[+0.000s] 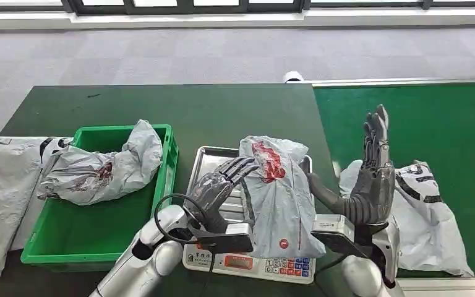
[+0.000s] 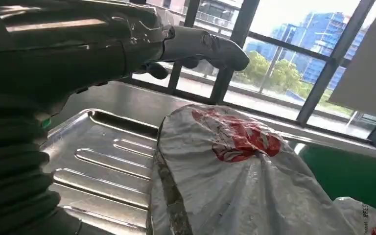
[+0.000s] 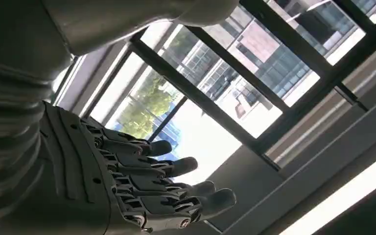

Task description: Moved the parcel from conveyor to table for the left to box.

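Note:
A grey plastic parcel [image 1: 278,198] with red print lies on the steel pan of a scale [image 1: 215,162]; the left wrist view shows the parcel [image 2: 235,176] on the ribbed pan [image 2: 103,161]. My left hand [image 1: 219,182] hovers over the pan beside the parcel's left edge, fingers spread, holding nothing. My right hand [image 1: 372,170] is raised upright to the right of the parcel, fingers extended and empty; in the right wrist view the right hand [image 3: 127,186] points up toward windows. A green box [image 1: 93,232] at left holds another grey parcel [image 1: 102,167].
Another white parcel [image 1: 427,210] lies on the green conveyor [image 1: 420,117] at right. A large grey bag [image 1: 3,192] rests left of the box. The scale's keypad [image 1: 287,266] faces me. The dark green table [image 1: 179,111] extends behind.

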`<state>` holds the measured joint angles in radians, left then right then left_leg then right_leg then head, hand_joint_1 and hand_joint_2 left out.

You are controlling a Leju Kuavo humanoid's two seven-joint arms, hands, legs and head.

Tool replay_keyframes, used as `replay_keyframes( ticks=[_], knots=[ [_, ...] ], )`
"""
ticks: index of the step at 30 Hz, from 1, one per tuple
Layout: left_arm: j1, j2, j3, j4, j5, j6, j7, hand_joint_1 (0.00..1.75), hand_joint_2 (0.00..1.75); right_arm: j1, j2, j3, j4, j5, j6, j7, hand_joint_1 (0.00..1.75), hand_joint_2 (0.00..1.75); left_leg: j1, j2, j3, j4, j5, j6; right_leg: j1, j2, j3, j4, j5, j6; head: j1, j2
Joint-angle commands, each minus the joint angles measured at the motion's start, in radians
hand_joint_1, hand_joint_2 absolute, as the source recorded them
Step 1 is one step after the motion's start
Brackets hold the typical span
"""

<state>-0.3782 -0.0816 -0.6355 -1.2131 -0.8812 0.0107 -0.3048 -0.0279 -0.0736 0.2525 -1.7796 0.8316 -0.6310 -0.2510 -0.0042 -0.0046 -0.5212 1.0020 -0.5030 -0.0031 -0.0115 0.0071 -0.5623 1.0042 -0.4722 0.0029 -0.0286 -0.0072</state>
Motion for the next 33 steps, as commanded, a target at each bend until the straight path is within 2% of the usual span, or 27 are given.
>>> replay_keyframes(
  ticks=[1,9,12,14,17,24,33],
  knots=[
    [-0.111,0.022,-0.119,0.11,0.052,-0.085,-0.008,0.0,1.75,-0.042,-0.076,0.028,-0.02,-0.071,0.0,-0.022,0.0,1.75,0.001,0.0,0.001,-0.002,0.001,-0.001,0.001,-0.001,0.001,-0.002,0.001,0.0,0.0,0.0],
    [-0.25,-0.012,-0.187,0.255,0.155,-0.238,-0.02,0.0,1.75,-0.082,-0.064,0.062,-0.01,-0.088,0.029,-0.03,0.0,1.75,0.001,-0.001,-0.001,0.0,0.001,0.0,0.0,-0.001,0.0,0.0,0.001,0.0,0.0,0.0],
    [-0.355,-0.057,-0.22,0.392,0.202,-0.328,-0.042,0.0,1.75,-0.103,-0.051,0.075,-0.003,-0.091,0.033,-0.032,0.0,1.75,0.001,-0.002,-0.001,0.0,0.001,-0.001,0.001,-0.003,0.001,0.0,0.001,0.0,0.0,0.0],
    [-0.435,-0.113,-0.264,0.519,0.21,-0.337,-0.06,0.0,1.75,-0.106,-0.035,0.078,-0.016,-0.075,0.041,-0.023,0.0,1.75,0.001,-0.003,-0.001,0.001,0.002,-0.001,0.001,-0.004,0.001,0.0,0.001,0.0,0.0,0.0],
    [-0.481,-0.156,-0.272,0.58,0.232,-0.369,-0.06,0.0,1.75,-0.116,-0.028,0.087,-0.016,-0.062,0.053,-0.016,0.0,1.75,0.001,-0.003,-0.002,0.001,0.002,0.0,0.001,-0.004,0.0,0.0,0.001,0.0,0.0,0.0],
    [-0.524,-0.183,-0.292,0.668,0.247,-0.345,-0.044,0.0,1.75,-0.167,0.016,0.105,0.02,-0.058,0.083,-0.025,0.0,1.75,0.001,0.001,0.0,-0.001,0.002,0.0,0.001,0.0,0.001,-0.002,0.003,0.0,0.0,0.0],
    [-0.524,-0.182,-0.293,0.67,0.248,-0.343,-0.046,0.0,1.75,-0.169,0.015,0.104,0.024,-0.058,0.083,-0.025,0.0,1.75,0.001,0.002,0.001,-0.002,0.002,0.0,0.001,0.001,0.001,-0.002,0.003,0.0,0.0,0.0]
  ],
)
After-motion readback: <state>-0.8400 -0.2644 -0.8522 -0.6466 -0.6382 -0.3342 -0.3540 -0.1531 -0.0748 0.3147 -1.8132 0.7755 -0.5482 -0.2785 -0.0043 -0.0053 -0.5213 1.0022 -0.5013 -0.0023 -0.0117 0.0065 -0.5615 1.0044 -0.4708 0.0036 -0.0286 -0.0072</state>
